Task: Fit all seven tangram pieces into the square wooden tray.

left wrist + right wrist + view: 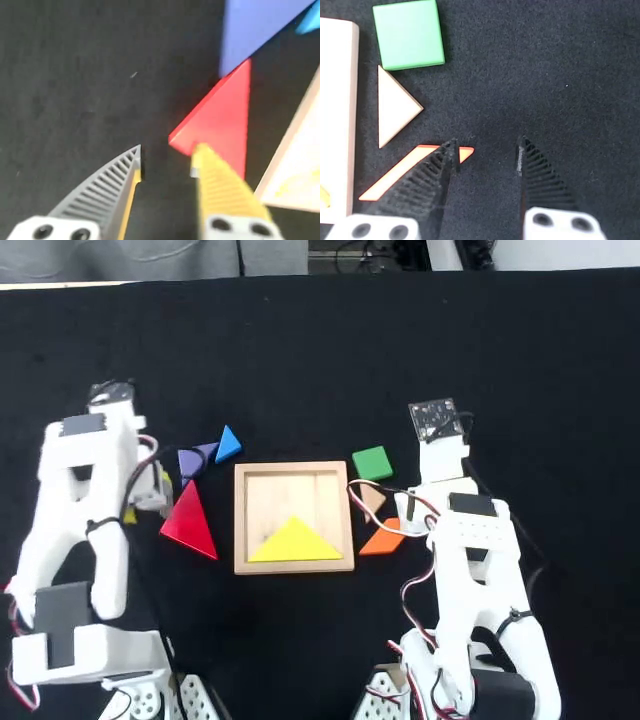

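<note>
The left claw (167, 154) and the right claw (487, 146) both point downward, jaws parted, gripping nothing.

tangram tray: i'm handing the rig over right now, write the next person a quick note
Left tool: open, empty, at the red triangle's corner, left of the tray.
Right tool: open, empty, over the mat beside the orange parallelogram.
Done: yellow triangle lies in the tray.
Left to place: red triangle, purple piece, blue triangle on the tray's left; green square, tan triangle, orange parallelogram on its right.
</note>
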### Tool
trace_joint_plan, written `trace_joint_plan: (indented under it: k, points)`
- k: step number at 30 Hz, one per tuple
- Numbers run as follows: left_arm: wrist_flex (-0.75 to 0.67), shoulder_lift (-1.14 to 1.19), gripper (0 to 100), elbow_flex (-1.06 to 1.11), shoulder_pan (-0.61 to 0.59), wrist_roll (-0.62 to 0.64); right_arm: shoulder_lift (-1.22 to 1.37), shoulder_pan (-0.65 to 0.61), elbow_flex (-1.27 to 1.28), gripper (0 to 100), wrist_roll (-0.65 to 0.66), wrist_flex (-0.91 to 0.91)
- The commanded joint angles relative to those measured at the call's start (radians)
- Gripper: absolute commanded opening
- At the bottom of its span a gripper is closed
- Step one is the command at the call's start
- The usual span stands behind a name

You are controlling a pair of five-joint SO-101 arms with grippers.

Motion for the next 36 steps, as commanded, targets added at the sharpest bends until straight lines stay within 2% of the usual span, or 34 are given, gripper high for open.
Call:
trace_joint_plan:
  k: [1,6,9,12,14,21,32,36]
  points:
    - [0.100,-0.040,29,-0.005,-0.035,-0.021,-0.038,-0.011,-0.045,19.0,0.009,-0.017]
    - [-0.089,-0.008,29,0.076,0.051,0.092,-0.039,-0.011,-0.044,19.0,0.009,-0.017]
    - [-0.158,-0.015,29,0.128,0.111,0.106,-0.039,-0.011,-0.044,19.0,0.009,-0.015]
    - [-0.235,-0.009,29,0.156,0.110,0.126,-0.039,-0.011,-0.044,19.0,0.009,-0.015]
    - [-0.278,0.011,29,0.160,0.062,0.157,-0.039,-0.011,-0.044,19.0,0.009,-0.015]
    - [-0.282,0.058,29,0.150,0.005,0.160,-0.039,-0.011,-0.044,19.0,0.011,-0.015]
    - [-0.282,0.063,29,0.197,0.038,0.160,-0.039,-0.011,-0.044,19.0,0.011,-0.015]
    - [-0.273,0.063,29,0.200,0.096,0.161,-0.039,-0.011,-0.044,19.0,0.011,-0.015]
